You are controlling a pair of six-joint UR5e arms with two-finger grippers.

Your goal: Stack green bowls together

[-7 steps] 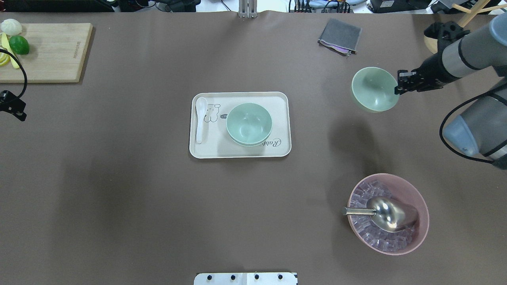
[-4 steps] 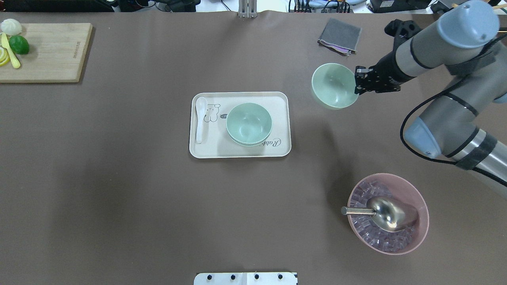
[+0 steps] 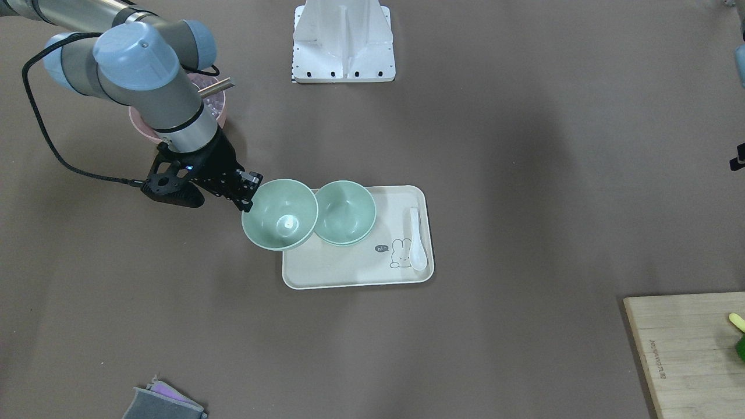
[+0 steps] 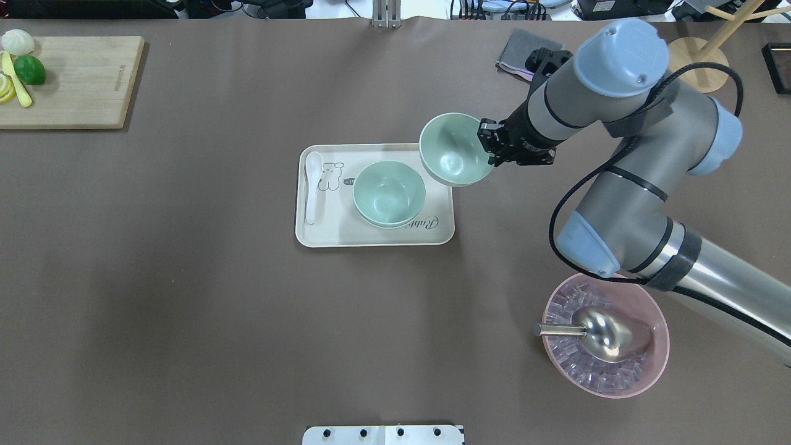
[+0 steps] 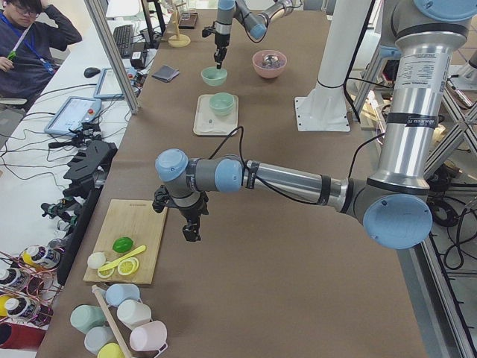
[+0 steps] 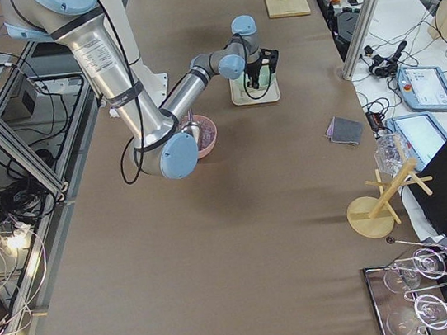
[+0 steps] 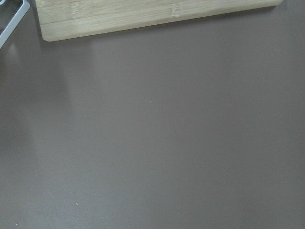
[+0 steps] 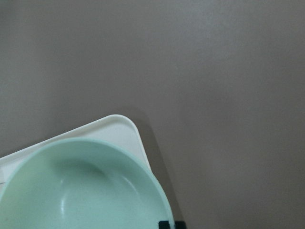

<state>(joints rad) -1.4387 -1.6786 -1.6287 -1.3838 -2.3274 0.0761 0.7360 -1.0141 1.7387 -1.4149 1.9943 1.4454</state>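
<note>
My right gripper (image 4: 491,143) is shut on the rim of one pale green bowl (image 4: 454,148) and holds it upright in the air over the far right corner of the cream tray (image 4: 371,238). Two more green bowls (image 4: 389,193) sit nested together on the tray, just left of and below the held bowl. In the front-facing view the held bowl (image 3: 279,214) hangs beside the stack (image 3: 344,212). The right wrist view shows the held bowl (image 8: 81,191) over the tray's corner (image 8: 119,124). My left gripper (image 5: 192,227) shows only in the exterior left view, above the table near the cutting board; it is open and empty.
A white spoon (image 4: 312,188) lies at the tray's left side. A pink bowl (image 4: 666,346) of ice with a metal scoop (image 4: 609,334) stands at the front right. A grey cloth (image 4: 516,52) lies far right, and a cutting board (image 4: 80,80) with fruit far left.
My right arm has carried the green bowl leftward from the table's right side to the tray's far right corner. The left gripper has moved out of the overhead view.
</note>
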